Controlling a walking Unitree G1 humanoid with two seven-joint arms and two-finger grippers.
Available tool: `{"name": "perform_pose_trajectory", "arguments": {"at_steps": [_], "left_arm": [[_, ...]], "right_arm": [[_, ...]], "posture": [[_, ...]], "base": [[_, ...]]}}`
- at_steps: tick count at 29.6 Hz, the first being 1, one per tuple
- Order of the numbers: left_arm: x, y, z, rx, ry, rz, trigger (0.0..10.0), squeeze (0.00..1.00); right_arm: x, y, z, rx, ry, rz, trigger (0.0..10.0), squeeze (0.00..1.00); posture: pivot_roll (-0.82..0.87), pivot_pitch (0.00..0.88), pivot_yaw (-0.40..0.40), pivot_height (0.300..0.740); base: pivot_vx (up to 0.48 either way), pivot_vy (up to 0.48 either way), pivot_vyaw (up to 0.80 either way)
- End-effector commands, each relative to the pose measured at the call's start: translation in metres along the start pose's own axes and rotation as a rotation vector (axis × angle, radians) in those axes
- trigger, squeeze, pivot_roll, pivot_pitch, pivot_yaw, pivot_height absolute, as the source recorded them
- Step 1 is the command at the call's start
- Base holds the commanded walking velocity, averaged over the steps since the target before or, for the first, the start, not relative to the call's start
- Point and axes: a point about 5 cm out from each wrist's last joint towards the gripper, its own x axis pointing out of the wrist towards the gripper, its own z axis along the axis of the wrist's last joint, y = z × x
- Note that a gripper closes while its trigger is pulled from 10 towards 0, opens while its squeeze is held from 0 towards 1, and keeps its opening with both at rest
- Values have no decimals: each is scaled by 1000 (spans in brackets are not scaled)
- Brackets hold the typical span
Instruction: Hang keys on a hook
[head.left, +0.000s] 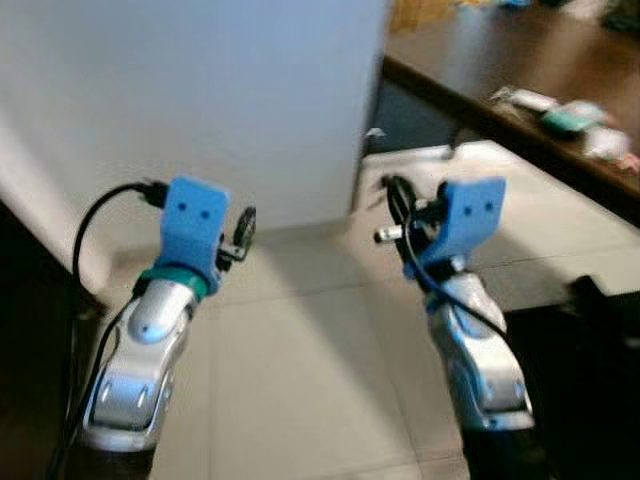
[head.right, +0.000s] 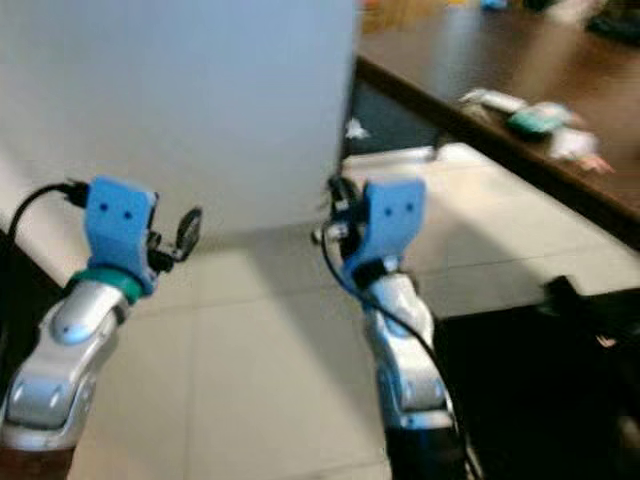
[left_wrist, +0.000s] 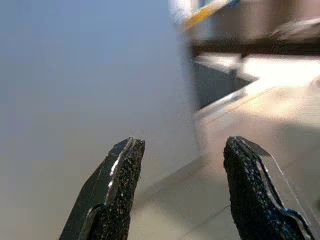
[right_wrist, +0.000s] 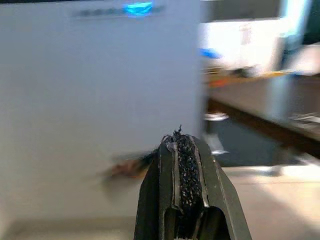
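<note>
A large pale wall (head.left: 200, 100) fills the upper left of the eye views, ending at a vertical corner; its base meets a pale tile floor (head.left: 300, 350) that spreads under both arms. To the right, a dark wooden desk (head.left: 480, 60) runs away diagonally; blurred small items (head.left: 565, 115) lie on its top, too soft to identify. A low white block (head.left: 560, 200) sits on the floor under the desk edge, beside the wall corner. A dark shape (head.left: 590, 330) occupies the lower right floor area; nature unclear. Both silver arms are raised in front of the wall, each wrist carrying a blue mount. Left arm (head.left: 140, 370) on the left, with a black cable looping off its mount; left gripper (left_wrist: 182, 195) points at the wall base, jaws well apart, nothing between them, tile and wall visible through the gap. Right arm (head.left: 480, 360) stands nearer the wall corner; right gripper (right_wrist: 181, 165) faces the wall, jaws pressed together, rough pads edge to edge; cannot tell whether anything is held. In the right wrist view a small blurred brownish smear (right_wrist: 130, 167) shows against the wall just beside the fingertip; cannot tell whether this is the keys or a hook. Elsewhere too, keys not identifiable; frames are motion-blurred.
</note>
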Motion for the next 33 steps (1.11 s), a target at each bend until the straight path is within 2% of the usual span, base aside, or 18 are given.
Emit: {"name": "perform_pose_trajectory", "arguments": {"at_steps": [1, 15, 23, 27, 33], "left_arm": [[-3, 6, 0, 19, -3, 18, 10000, 0], [-1, 7, 1, 16, -9, 40, 10000, 0], [-1, 7, 0, 18, -7, 45, 10000, 0], [-1, 7, 0, 18, -8, 44, 10000, 0], [-1, 7, 0, 18, -10, 44, 10000, 0]], "right_arm": [[1, 6, 2, 22, -14, 9, 10000, 0], [2, 5, 2, -6, -10, 22, 10000, 0], [3, 5, 1, -35, -1, 28, 10000, 0], [5, 2, 3, -2, -10, 5, 10000, 0], [6, -1, 3, 1, -12, -15, 10000, 0]], "posture": [[-121, 39, 124, 740], [-117, 35, 120, 740], [-117, 33, 119, 740], [-117, 28, 118, 740], [-117, 30, 119, 740]], "base": [[461, 0, 0], [461, 0, 0], [461, 0, 723], [461, 0, 0], [461, 0, 0]]}}
